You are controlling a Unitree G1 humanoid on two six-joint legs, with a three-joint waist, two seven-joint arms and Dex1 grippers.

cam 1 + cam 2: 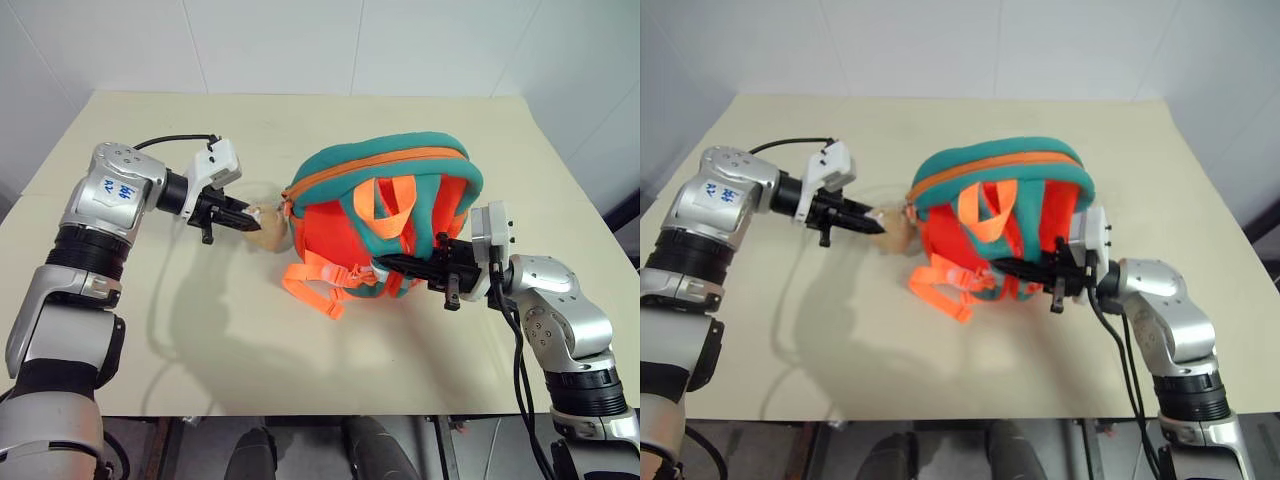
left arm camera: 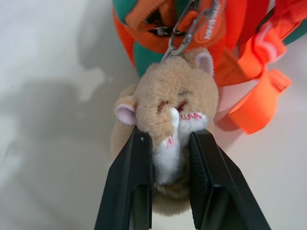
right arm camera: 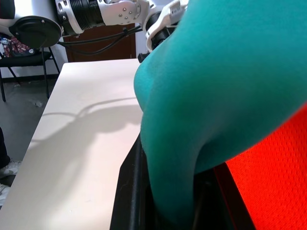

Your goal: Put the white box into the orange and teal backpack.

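I am pinching the plush head (image 2: 168,115) in my left gripper (image 1: 243,216), at nine o'clock of the backpack (image 1: 385,215). My right gripper (image 1: 392,266) is clamping a teal strap (image 3: 192,158) at the backpack's five o'clock. The backpack is lying mid-table (image 1: 300,370).

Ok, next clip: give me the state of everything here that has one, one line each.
orange and teal backpack: upright on the table, zip looks closed.
plush animal head: clipped to the backpack, pinched between the left gripper's fingers.
teal strap: clamped by the right gripper.
left gripper: shut on the plush.
right gripper: shut on the strap.
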